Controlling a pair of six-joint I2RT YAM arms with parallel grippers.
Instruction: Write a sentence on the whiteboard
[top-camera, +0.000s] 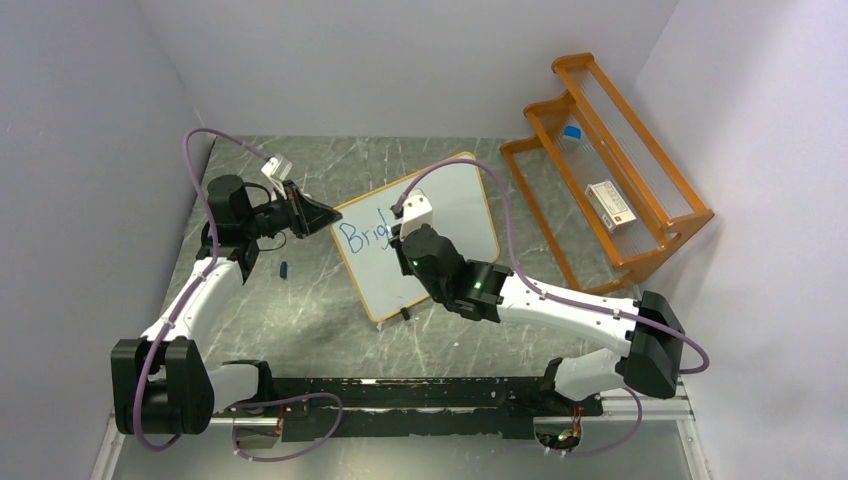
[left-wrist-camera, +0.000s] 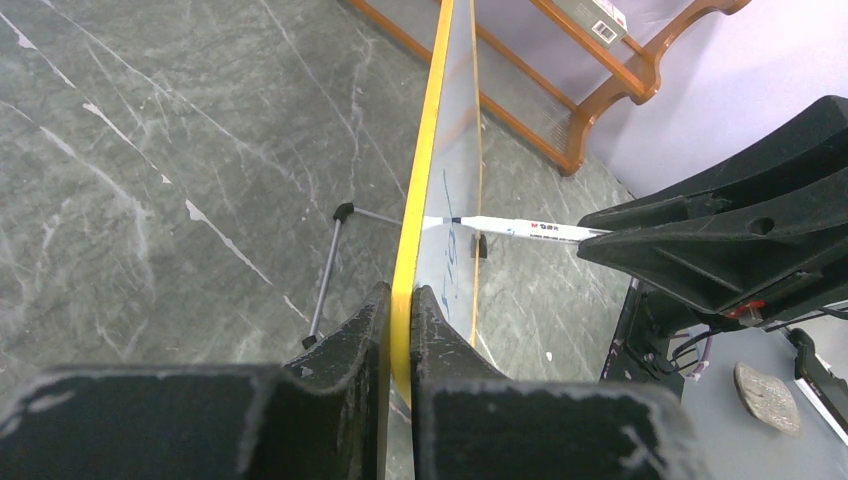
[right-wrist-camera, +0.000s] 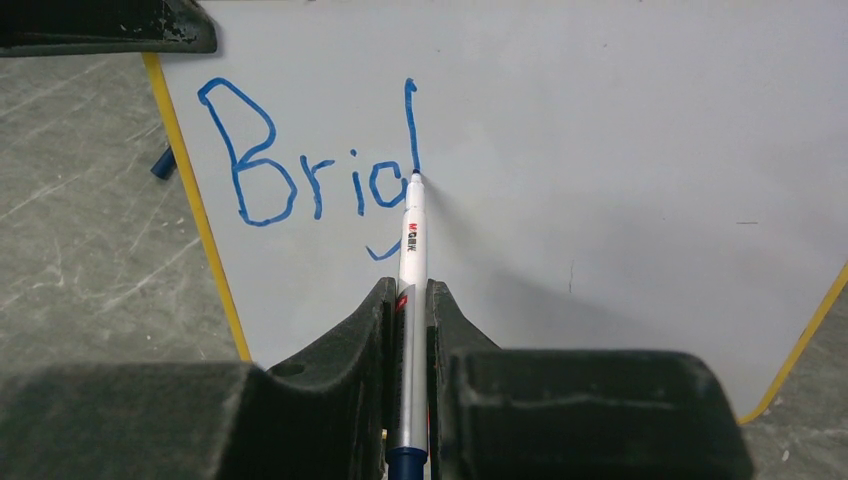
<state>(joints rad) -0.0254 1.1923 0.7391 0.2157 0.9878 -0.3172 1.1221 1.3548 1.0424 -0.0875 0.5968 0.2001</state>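
The whiteboard (top-camera: 450, 215) stands tilted on the table, its yellow frame edge (left-wrist-camera: 418, 190) seen end-on in the left wrist view. My left gripper (left-wrist-camera: 402, 292) is shut on the board's left frame edge; it also shows in the top view (top-camera: 325, 215). My right gripper (right-wrist-camera: 407, 290) is shut on a white marker (right-wrist-camera: 412, 235) whose blue tip touches the board (right-wrist-camera: 620, 150). The sentence (right-wrist-camera: 300, 165) reads "Brig" in blue, with a further upright stroke at the marker tip. The marker also shows in the left wrist view (left-wrist-camera: 520, 230). In the top view my right gripper (top-camera: 405, 240) covers part of the lettering (top-camera: 362, 237).
An orange wooden rack (top-camera: 610, 170) stands at the right with a small box (top-camera: 611, 205) on it. A small blue marker cap (top-camera: 284, 269) lies on the table left of the board. A wire stand leg (left-wrist-camera: 330, 270) props the board from behind.
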